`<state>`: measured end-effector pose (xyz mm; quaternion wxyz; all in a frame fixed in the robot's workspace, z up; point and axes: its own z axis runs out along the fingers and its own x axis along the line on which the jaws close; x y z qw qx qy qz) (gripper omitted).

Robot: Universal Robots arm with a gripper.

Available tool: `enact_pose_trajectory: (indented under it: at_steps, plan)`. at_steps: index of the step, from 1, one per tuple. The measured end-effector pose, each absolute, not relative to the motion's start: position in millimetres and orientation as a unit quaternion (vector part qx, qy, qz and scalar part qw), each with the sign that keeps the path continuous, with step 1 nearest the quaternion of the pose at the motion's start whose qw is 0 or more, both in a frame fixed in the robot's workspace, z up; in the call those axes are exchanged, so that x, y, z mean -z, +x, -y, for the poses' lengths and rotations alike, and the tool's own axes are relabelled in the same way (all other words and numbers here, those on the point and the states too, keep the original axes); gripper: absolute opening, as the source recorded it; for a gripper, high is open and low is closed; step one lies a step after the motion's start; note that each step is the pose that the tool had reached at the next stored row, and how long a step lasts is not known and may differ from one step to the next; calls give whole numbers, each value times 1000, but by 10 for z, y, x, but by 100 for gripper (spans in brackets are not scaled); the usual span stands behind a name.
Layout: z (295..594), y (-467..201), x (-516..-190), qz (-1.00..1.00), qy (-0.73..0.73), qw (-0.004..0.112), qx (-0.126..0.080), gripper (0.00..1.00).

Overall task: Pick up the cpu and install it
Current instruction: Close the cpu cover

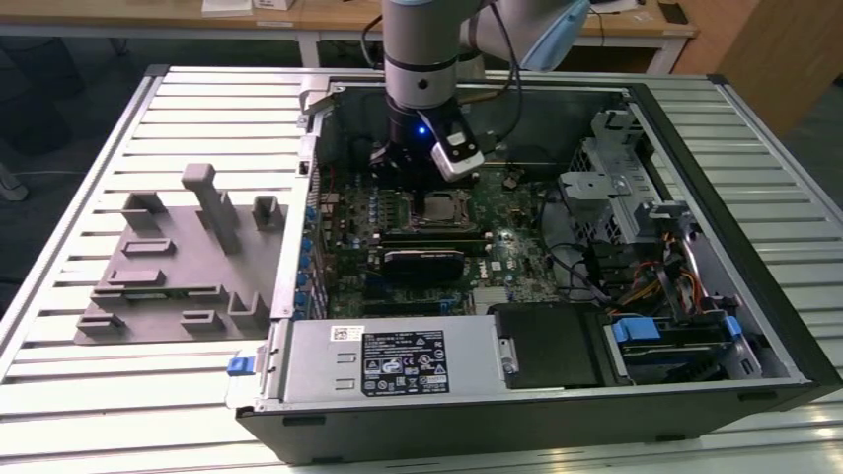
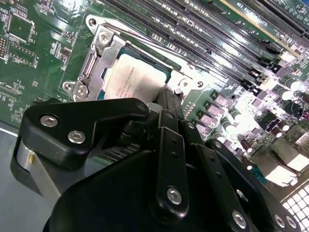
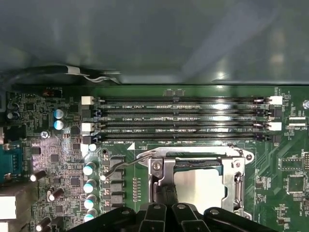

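The cpu (image 1: 439,208) lies flat in the socket on the green motherboard inside the open computer case. Its pale silver top (image 2: 133,79) shows in both wrist views, framed by the metal socket plate (image 3: 157,166). A thin wire lever (image 3: 118,166) sticks out from the socket's side. My gripper (image 1: 419,186) hangs just above the socket's edge. Its black fingers (image 3: 166,195) are shut together beside the cpu (image 3: 200,186), with nothing between them. The gripper's black linkage (image 2: 166,99) hides part of the socket.
Memory slots (image 3: 178,118) run along one side of the socket and capacitors (image 3: 89,169) stand on another. The case holds a power supply (image 1: 382,360) and a drive cage (image 1: 606,183). Grey fixture blocks (image 1: 172,262) sit on the slatted table at the exterior view's left.
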<state>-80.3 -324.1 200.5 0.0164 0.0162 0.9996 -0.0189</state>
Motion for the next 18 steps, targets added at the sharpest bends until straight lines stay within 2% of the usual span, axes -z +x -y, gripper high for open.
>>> enact_pose_trajectory:
  at_steps: [18]
  plan:
    - [3241,-789,-2004,-1000,16,17,14,11]
